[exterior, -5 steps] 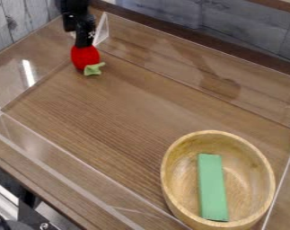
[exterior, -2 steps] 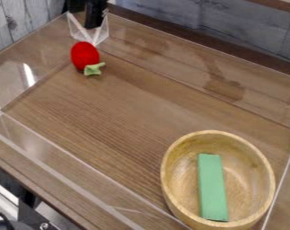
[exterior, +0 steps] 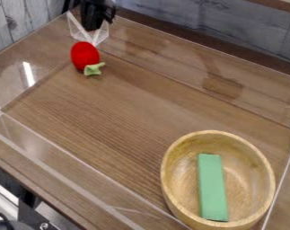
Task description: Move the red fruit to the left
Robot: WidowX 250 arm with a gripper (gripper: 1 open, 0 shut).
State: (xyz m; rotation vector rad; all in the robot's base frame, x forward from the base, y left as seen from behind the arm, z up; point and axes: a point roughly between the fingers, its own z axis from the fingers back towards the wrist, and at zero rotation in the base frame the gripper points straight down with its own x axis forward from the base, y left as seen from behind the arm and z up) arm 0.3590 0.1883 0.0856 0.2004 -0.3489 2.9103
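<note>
The red fruit (exterior: 83, 56) lies on the wooden table at the far left, its light-green leaf (exterior: 95, 69) pointing to the near right. My gripper (exterior: 94, 20) hangs just above and slightly to the right of the fruit, near the frame's top edge. It is clear of the fruit, its dark fingers are drawn together, and nothing is held between them. Most of the arm is cut off by the top of the frame.
A wooden bowl (exterior: 219, 135) stands at the near right with a flat green block (exterior: 212, 187) lying in it. Clear plastic walls (exterior: 27, 72) run around the table's edges. Bare wooden tabletop (exterior: 147, 117) stretches between fruit and bowl.
The gripper has lifted off the fruit, moved up and a little right, and gone from open to shut. The fruit stays where it lay.
</note>
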